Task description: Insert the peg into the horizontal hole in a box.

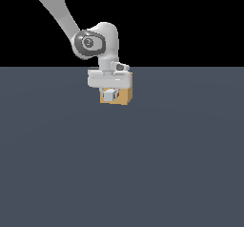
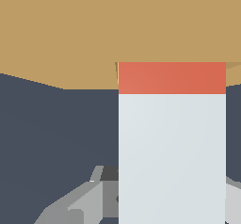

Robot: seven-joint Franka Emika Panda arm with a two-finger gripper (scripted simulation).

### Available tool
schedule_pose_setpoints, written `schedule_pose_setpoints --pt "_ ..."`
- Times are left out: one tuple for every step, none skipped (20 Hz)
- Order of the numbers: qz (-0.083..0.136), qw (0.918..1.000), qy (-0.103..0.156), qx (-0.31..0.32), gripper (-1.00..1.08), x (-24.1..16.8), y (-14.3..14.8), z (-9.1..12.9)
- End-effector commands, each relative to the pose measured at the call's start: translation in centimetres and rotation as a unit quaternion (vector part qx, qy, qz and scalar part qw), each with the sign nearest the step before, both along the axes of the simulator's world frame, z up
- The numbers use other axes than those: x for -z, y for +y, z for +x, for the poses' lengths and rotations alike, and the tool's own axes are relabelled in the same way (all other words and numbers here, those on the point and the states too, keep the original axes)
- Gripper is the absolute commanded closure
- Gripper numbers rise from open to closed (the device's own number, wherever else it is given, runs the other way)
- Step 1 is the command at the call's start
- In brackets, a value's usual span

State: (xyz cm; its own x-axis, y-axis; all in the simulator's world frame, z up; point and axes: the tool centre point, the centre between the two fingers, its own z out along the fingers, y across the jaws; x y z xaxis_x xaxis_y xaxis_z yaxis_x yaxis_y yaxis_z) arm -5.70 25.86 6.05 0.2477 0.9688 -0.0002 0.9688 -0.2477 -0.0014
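Gripper (image 1: 110,93): the jaws are clamped on the peg; in the wrist view a grey finger (image 2: 75,204) shows on each side of the bar, the right one cut off by the picture's edge.
Peg (image 2: 172,152): grey-white bar running straight out from between the jaws toward the box, red end leading. In the exterior view only its pale square rear end shows, in front of the tan face.
Red tip (image 2: 172,78): farthest part of the bar from the jaws, at the mouth of the hole, seemingly just entering; only a short red band shows.
Hole (image 2: 116,72): dead ahead of the jaws, almost wholly covered by the tip; a thin dark edge shows beside it.
Box (image 2: 61,30): tan, beyond the tip, resting on the floor (image 1: 143,173).
Stage, judged: insertion just beginning; most of the bar lies outside.
Risk, jamming: clearance looks slight, so a small tilt or sideways offset may wedge the tip.
Risk, box pushed: a caught tip may shove the box away.
Risk, slip: resistance may slide the bar back through the jaws.
Risk, collision: pushing too far may bring the fingers against the box face.
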Motion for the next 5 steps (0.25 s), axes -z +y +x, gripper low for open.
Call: schedule_pose_setpoints --pt "0.001 1.0000 -0.002 0.001 1.08 -0.17 0.73 0.35" --pt "0.001 1.0000 -0.002 0.001 1.08 -0.17 0.89 0.40" --pt "0.001 1.0000 -0.002 0.001 1.08 -0.17 1.01 0.44" --pt "0.001 1.0000 -0.002 0.001 1.08 -0.17 1.08 0.46" --pt "0.001 1.0000 -0.002 0.001 1.08 -0.17 1.10 0.47"
